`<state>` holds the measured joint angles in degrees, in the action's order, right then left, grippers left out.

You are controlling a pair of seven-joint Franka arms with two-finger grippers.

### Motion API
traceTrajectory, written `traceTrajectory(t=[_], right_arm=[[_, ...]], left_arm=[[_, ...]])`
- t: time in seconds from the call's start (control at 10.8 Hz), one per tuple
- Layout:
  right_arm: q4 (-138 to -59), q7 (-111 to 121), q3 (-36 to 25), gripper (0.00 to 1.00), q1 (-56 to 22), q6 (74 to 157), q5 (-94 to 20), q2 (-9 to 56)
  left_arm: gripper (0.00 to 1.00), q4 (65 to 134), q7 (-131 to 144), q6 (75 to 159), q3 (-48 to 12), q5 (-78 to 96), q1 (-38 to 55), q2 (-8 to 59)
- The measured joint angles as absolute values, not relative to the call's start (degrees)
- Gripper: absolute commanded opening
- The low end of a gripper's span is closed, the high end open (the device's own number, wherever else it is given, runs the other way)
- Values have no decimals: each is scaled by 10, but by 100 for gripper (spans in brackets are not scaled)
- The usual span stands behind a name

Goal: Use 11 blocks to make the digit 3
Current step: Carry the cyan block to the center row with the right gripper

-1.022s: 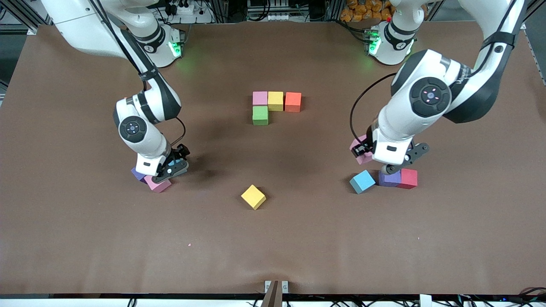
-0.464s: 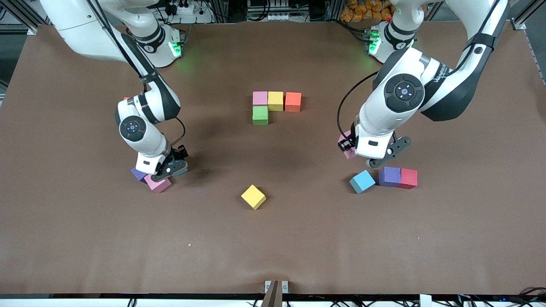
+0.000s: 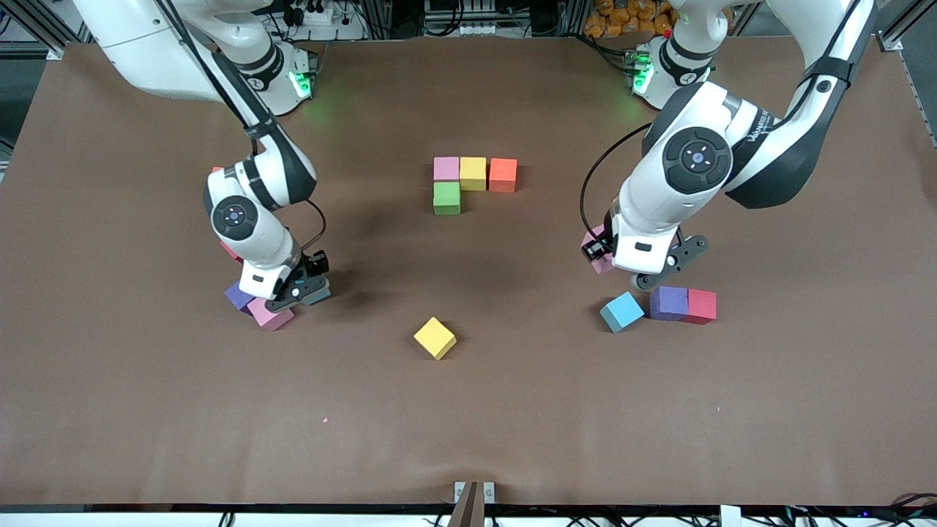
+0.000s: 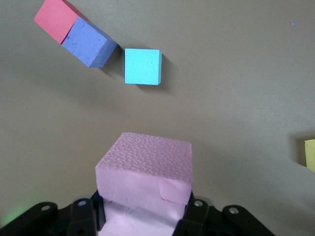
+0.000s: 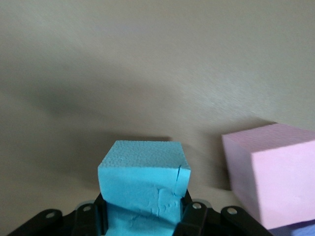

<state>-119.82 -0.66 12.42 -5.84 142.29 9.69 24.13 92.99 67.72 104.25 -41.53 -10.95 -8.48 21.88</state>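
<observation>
Four blocks form a group mid-table: pink [image 3: 446,168], yellow [image 3: 473,173] and orange [image 3: 503,174] in a row, with green [image 3: 446,197] beside the pink one, nearer the front camera. My left gripper [image 3: 602,255] [image 4: 142,212] is shut on a pink block [image 3: 596,258] [image 4: 145,167], held above the table. Below it lie a blue block [image 3: 622,311] [image 4: 142,66], a purple one [image 3: 668,302] [image 4: 88,42] and a red one [image 3: 701,306] [image 4: 56,18]. My right gripper [image 3: 304,291] [image 5: 142,214] is shut on a blue block [image 3: 319,295] [image 5: 142,182], low beside another pink block [image 3: 271,316] [image 5: 273,172].
A loose yellow block [image 3: 435,337] [image 4: 310,155] lies nearer the front camera than the group. A purple block [image 3: 238,296] touches the pink one under the right arm, and a reddish block [image 3: 230,252] shows partly from under that arm. Brown cloth covers the table [image 3: 468,424].
My right gripper has shut on the blue block and shifted slightly. My left gripper moved sideways with the pink block, away from the purple and red blocks, then nearly stopped.
</observation>
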Motion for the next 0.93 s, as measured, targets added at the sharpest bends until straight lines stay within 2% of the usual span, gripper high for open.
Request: traceTrajectory(t=[0.37,0.93], right_arm=[[-1173,-200,146,29,-144,1409,46,239],[-1146,-490,148,28,-289,1406,42,239]], left_arm=[[14,928,677,1043,-415,-109,-87,217],[13,927,677,1042,-416,-109,-87,213]])
